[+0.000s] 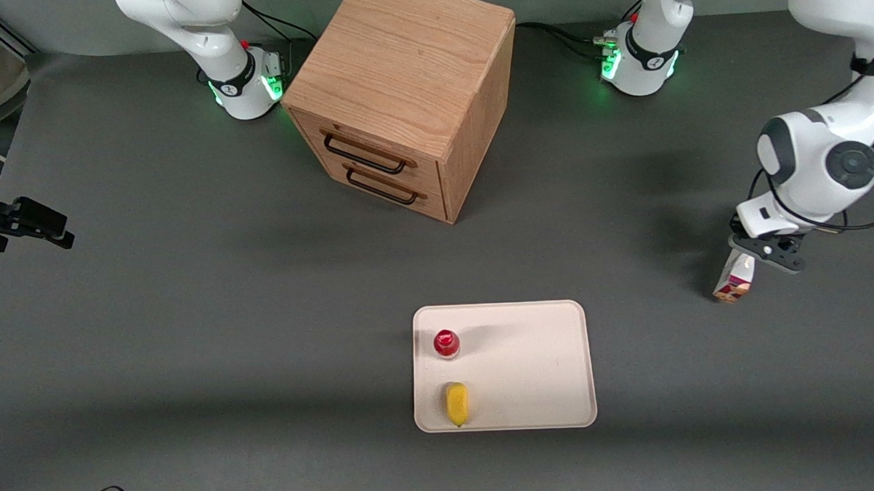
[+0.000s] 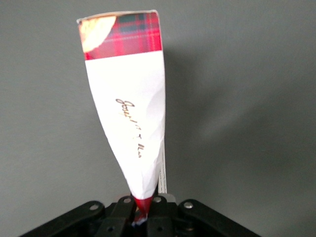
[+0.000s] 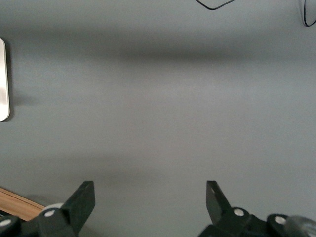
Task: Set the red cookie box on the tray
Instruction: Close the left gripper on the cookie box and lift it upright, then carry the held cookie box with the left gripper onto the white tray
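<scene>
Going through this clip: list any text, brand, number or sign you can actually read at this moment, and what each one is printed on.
red cookie box, held in the gripper over bare table toward the working arm's end, away from the tray: a slanted cursive signature on its white panel, too distorted to read.
Red-capped bottle and yellow item on the tray: no readable label.
Wooden drawer cabinet: no text.

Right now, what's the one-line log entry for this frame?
end effector: shut on red-and-white cookie box | box: hanging, working arm's end | cream rectangular tray: box absent
</scene>
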`<state>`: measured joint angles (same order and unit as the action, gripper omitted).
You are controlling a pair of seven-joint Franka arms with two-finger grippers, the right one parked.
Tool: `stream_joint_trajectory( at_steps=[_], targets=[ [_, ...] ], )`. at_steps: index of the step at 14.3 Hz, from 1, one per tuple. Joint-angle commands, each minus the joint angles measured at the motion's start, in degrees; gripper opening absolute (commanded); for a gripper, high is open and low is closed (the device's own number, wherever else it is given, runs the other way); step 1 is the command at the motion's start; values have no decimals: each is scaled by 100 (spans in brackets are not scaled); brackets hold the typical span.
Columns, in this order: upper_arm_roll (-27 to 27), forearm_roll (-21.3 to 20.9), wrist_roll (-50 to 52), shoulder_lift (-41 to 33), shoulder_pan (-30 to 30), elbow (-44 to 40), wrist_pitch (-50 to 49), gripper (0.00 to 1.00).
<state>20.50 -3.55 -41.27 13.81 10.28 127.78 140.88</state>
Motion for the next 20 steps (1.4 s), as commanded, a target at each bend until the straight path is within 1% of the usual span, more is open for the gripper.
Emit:
stream_joint_trajectory(
  at_steps=[1, 3, 5, 7, 9, 12, 15, 18, 20],
  targets=[
    [-309, -14, 687, -99, 71, -1461, -1900, 0],
    [-598, -5, 1276, 190, 88, -2621, -2930, 0],
    [-845, 4, 1978, 594, 88, -3703, -3661, 0],
    [-1179, 12, 2821, 990, 97, -4644, -4233, 0],
    [-1556, 30, 3762, 1350, 106, -5340, -4568, 0],
    [-2075, 48, 4975, 1930, 97, -6105, -4605, 0],
    [-2436, 13, 5873, 2598, 193, -6773, -4447, 0],
    [-2437, -31, 6506, 3064, 509, -6837, -3693, 0],
    [-2437, -163, 6780, 3407, 659, -6837, -3332, 0]
  ],
)
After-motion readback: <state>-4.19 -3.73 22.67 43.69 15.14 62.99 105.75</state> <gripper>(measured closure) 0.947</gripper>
